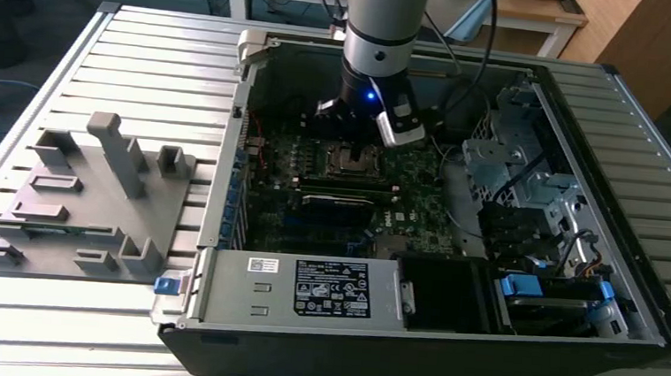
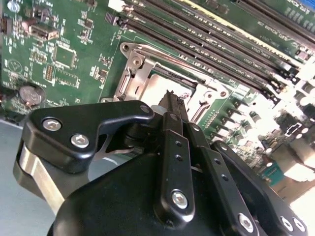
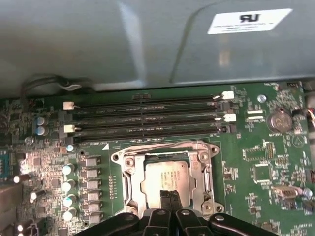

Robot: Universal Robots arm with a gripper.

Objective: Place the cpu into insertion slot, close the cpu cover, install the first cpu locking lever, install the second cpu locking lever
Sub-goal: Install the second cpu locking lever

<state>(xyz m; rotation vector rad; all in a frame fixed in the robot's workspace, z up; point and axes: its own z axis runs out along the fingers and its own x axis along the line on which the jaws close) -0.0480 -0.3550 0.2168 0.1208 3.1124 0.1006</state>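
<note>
Fingertips first on my feed: the gripper (image 3: 170, 195) has its two black fingers (image 2: 171, 118) pressed together, nothing between them, the tips sitting right at the edge of the cpu (image 3: 166, 180). In both wrist views I see the chip's dull silver top lying flat inside the insertion slot (image 3: 166, 176), already seated. Around it, the cpu cover (image 3: 203, 173) frames the chip, its silver rim lying down over the socket with the middle cut-out showing the metal top. Whether the locking levers are latched, I cannot tell from here. Just past the socket run the long black memory slots (image 3: 145, 119), side by side on the green motherboard (image 3: 256, 152). Further back, a round coin battery (image 3: 280, 120) sits on the board. Pulling out to the exterior view, I have the arm (image 1: 378, 31) reaching down into the open computer case (image 1: 624, 111), and on the exterior view's left a grey fixture tray (image 1: 86, 202) rests on the slatted table (image 1: 144, 42).
</note>
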